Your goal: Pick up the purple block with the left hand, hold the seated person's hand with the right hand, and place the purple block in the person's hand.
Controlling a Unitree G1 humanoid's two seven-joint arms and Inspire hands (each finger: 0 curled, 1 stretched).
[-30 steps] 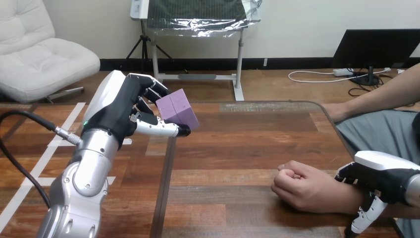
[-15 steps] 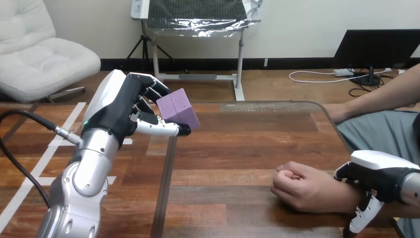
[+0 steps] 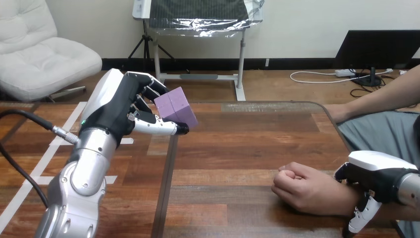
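Table (image 3: 247,144): purple block (image 3: 174,106) in L hand (image 3: 121,106); R hand (image 3: 379,171) at person's wrist.

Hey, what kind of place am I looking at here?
Probably a robot handover test station: a wooden table, the left robot hand holding up a purple block, and the person's hand resting fisted on the table with the right robot hand beside it.
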